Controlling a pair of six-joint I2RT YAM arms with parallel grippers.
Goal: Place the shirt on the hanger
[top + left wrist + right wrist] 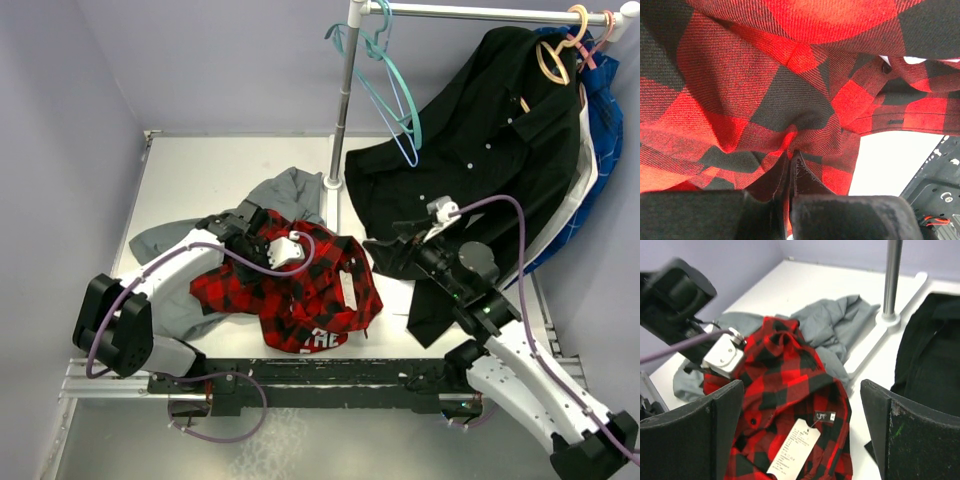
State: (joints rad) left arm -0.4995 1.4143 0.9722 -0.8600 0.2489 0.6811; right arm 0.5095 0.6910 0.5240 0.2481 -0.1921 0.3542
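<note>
From above, the rack's rail (pixel 480 12) is carrying the hanger (pixel 409 158), a thin pale blue one, at its left end beside a teal hanger (pixel 385 75). A black shirt (pixel 480 150) is draping from a tan hanger (pixel 553 55) at the right end. The shirt (pixel 300 290), red and black plaid, is lying crumpled on the table (pixel 200 170) in front of my bases, partly over a grey shirt (pixel 295 190) and well apart from the hanger. My left arm is reaching forward and inward, with my left claw (pixel 268 232) sitting on the plaid's upper edge. My right arm is stretching up and to the left over the black shirt's hem, and my right claw (pixel 385 258) is hovering just right of the plaid.

Through my left wrist camera, plaid cloth (pixel 790 90) is filling nearly the whole view. My left claw (pixel 790 175) is pinching a fold of it, the fingers (pixel 840 215) pressing together with the cloth bunching between them. A patch of white table (pixel 890 160) is showing at the lower right.

Through my right wrist camera, my right claw (pixel 801 390) is standing wide and gripping nothing, pointing nearly level toward the plaid (pixel 785 375), whose collar and white paper tag (pixel 792 447) are facing up. My left arm's camera block (pixel 722 355) is resting at the plaid's left edge. The grey shirt (pixel 840 320) is lying behind it, near the rack's pole (pixel 890 280).
</note>
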